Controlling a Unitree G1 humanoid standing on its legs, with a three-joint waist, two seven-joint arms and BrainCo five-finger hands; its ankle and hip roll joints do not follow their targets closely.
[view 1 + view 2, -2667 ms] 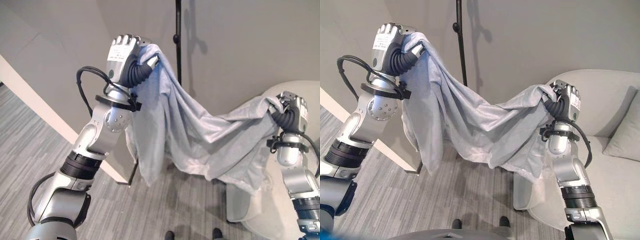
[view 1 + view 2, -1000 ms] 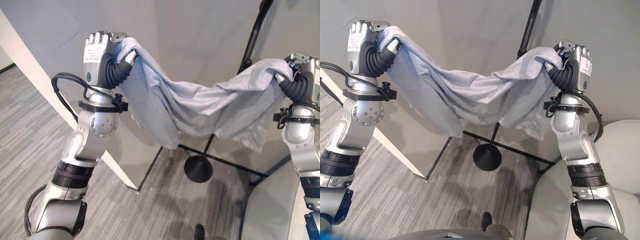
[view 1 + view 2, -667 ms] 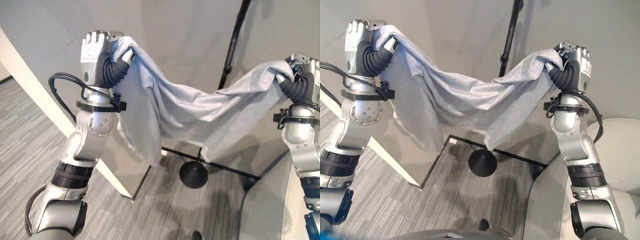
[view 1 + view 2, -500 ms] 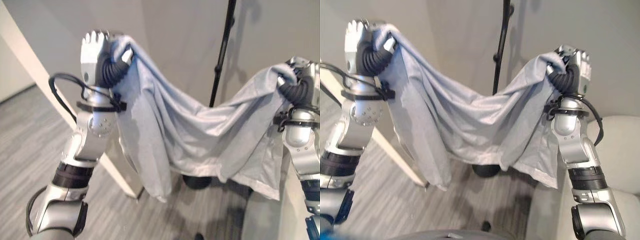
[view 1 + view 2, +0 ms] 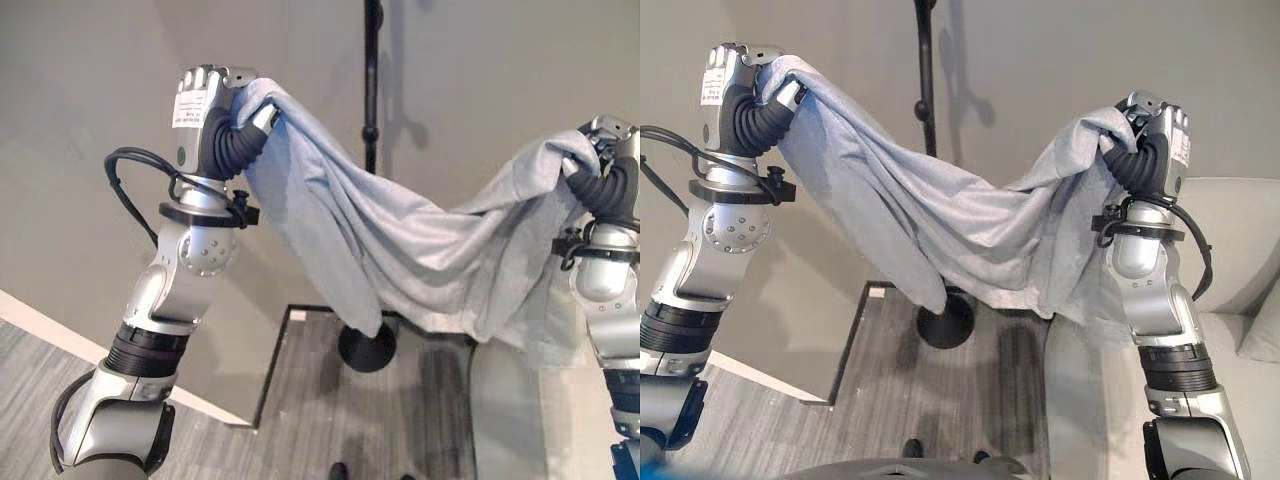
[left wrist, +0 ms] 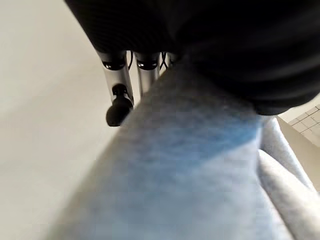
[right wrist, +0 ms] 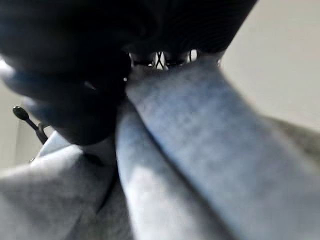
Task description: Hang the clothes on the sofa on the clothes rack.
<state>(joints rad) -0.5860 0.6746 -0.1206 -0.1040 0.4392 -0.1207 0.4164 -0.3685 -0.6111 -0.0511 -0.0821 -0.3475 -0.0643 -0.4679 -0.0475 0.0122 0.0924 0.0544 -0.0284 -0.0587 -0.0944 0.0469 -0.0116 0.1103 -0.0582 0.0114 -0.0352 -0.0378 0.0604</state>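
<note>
A light grey garment (image 5: 960, 225) hangs stretched between both raised hands and sags in the middle. My left hand (image 5: 735, 85) is shut on its left end, high at the upper left. My right hand (image 5: 1155, 140) is shut on the other end, slightly lower at the right. The cloth (image 6: 200, 170) shows bunched against the fingers in the left wrist view, and folds of it (image 7: 190, 150) likewise in the right wrist view. Behind the garment stands the black clothes rack pole (image 5: 928, 90), with its round base (image 5: 945, 322) on the floor below the sagging cloth.
A pale grey sofa (image 5: 1240, 260) stands at the right, with a cushion (image 5: 1260, 335) at its edge. A plain wall runs behind the rack. A wall corner (image 5: 845, 345) meets the grey wood-pattern floor at the lower left.
The camera has swung, so the rack pole now stands behind the middle of the garment and the sofa shows again at the right. Both hands keep their hold, still raised.
</note>
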